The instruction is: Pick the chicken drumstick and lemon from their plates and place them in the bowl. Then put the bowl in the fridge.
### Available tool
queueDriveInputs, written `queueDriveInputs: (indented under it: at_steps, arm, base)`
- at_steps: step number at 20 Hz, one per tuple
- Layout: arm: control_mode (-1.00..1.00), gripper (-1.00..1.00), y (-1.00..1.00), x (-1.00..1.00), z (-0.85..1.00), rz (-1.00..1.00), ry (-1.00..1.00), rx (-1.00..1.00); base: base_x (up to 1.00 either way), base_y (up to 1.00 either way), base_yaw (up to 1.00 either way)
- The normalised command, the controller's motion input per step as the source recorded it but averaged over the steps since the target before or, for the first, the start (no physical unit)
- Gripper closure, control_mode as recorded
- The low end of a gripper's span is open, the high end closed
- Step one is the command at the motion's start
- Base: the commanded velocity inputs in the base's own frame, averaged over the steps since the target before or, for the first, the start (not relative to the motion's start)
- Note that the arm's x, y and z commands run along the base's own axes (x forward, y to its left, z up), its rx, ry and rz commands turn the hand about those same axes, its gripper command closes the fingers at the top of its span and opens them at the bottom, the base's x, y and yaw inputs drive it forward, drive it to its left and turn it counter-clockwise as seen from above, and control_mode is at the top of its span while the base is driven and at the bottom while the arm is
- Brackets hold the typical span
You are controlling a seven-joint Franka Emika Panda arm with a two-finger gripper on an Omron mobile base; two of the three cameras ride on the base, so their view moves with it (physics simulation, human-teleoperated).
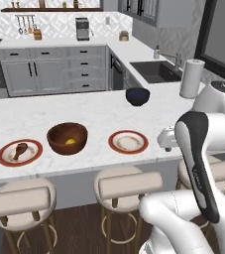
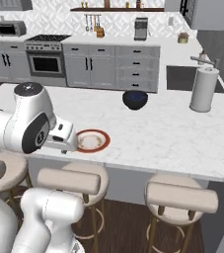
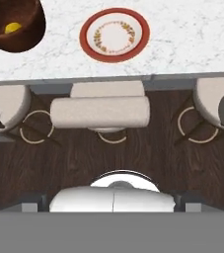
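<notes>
The chicken drumstick lies on the left plate near the island's front edge. The wooden bowl stands right of it, with the lemon inside. Further right, the second plate holds nothing. My gripper hangs short of the counter's front edge, straight in front of that bare plate. It points down and holds nothing; its jaws stand wide. The fridge is out of view.
A dark blue bowl sits further back on the island, with a paper towel roll near the sink. Padded bar stools line the island's front, below the gripper.
</notes>
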Motion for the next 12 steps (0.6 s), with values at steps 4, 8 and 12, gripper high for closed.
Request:
queueDriveInputs:
  at_steps: [4, 8, 12]
  arm:
    - [1.0, -1.0, 0.0, 0.0, 0.0, 0.0, 0.0, 0.0]
    - [1.0, -1.0, 0.0, 0.0, 0.0, 0.0, 0.0, 0.0]
    - [1.0, -1.0, 0.0, 0.0, 0.0, 0.0, 0.0, 0.0]
  base:
    - [-0.65, 0.87, -0.02]
    - [-0.03, 1.0, 0.01]
    - [0.0, 1.0, 0.0]
